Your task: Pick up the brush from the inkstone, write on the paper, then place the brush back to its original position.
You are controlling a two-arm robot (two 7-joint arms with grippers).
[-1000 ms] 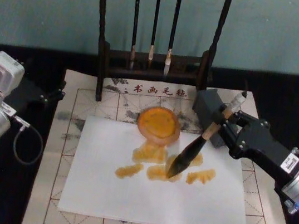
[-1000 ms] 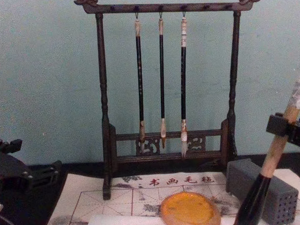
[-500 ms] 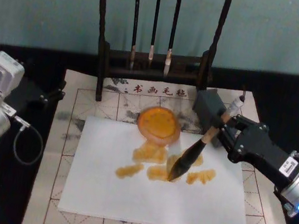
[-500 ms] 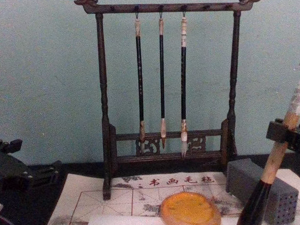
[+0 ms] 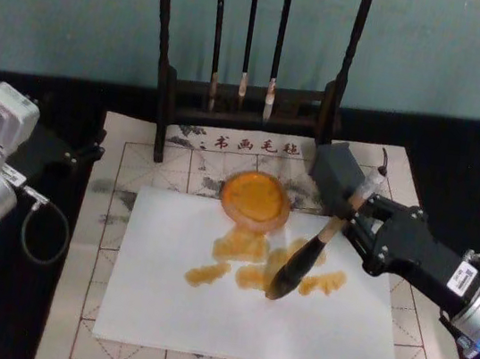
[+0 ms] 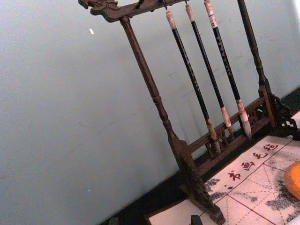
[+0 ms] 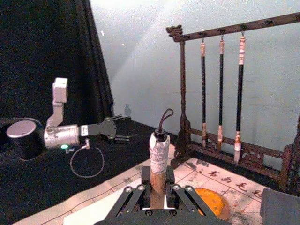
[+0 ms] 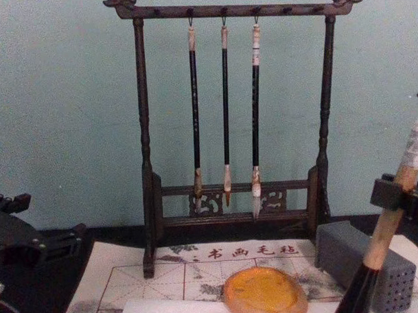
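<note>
The brush leans over the paper, its dark tip touching the sheet among orange strokes. My right gripper is shut on the tan handle from the right side. The right wrist view shows the fingers clamped round the brush below its white end. In the chest view the brush rises at the right edge with the right gripper on it. The orange inkstone sits at the paper's far edge. My left gripper rests open at the far left.
A dark wooden rack with three thin hanging brushes stands behind the inkstone. A grey block sits just behind my right gripper. The cream grid mat lies under the paper. A cable loop lies by the left arm.
My right gripper has drawn back toward me with the brush. The tip has slid slightly nearer across the paper, and the handle has dropped a little.
</note>
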